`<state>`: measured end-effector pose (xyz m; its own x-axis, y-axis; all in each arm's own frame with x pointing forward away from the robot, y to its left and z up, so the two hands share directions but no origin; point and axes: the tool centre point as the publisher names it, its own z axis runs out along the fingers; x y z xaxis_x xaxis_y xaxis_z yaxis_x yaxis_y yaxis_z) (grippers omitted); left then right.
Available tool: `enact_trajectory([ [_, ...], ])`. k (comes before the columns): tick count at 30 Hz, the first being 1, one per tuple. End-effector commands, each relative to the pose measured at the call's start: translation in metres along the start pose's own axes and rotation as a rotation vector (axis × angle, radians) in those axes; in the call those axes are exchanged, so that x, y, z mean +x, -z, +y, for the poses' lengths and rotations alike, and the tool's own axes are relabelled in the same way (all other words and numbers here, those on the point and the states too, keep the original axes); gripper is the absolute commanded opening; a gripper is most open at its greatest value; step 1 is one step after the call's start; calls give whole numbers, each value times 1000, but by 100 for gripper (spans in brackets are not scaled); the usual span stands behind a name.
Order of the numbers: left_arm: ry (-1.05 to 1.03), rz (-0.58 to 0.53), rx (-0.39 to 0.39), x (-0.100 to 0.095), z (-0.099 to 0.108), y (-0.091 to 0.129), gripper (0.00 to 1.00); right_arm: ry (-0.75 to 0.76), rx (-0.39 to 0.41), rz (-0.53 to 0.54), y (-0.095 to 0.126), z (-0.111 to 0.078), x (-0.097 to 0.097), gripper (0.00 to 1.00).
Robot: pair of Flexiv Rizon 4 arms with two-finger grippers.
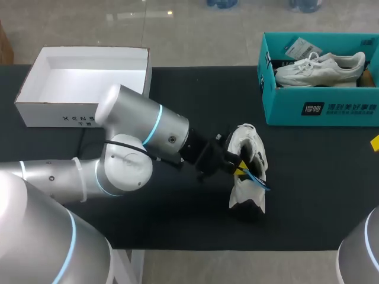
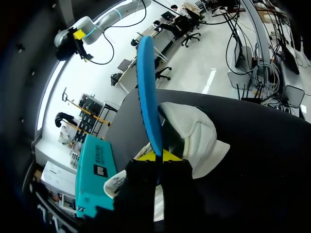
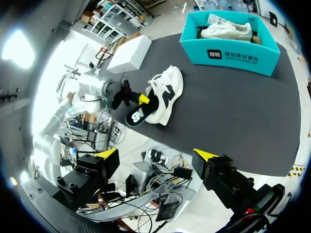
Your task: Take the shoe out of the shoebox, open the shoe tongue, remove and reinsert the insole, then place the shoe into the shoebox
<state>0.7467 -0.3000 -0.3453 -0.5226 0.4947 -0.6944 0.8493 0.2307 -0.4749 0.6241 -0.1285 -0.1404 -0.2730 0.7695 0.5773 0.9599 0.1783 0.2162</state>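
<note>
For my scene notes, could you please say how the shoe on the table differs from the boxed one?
The table shoe lies on the black table, under a blue insole pinched by the left gripper; the boxed shoe rests in the teal box, untouched. The table shoe shows black markings; the boxed shoe looks plain. Both are white.

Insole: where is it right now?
Head view, right of the middle of the table: the insole is pinched in the left gripper, right over the white shoe, short of the teal shoebox.

An open white box (image 1: 77, 112) sits on the black table (image 1: 320, 189), near its far left corner.
</note>
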Motion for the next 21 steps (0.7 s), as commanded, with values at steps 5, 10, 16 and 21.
enact_trajectory([
  [5,-42,-19,-70,-3,4,2,0,-1,-83,-6,-1,-9,1,100],
  [10,-34,-18,-56,-1,2,4,0,-1,-83,-6,-1,-9,1,100],
  [16,-27,-26,-46,0,-4,12,61,-1,-83,-6,-1,-9,1,100],
  [21,-25,-37,-38,-2,-11,15,100,-1,-83,-6,-1,-9,1,100],
])
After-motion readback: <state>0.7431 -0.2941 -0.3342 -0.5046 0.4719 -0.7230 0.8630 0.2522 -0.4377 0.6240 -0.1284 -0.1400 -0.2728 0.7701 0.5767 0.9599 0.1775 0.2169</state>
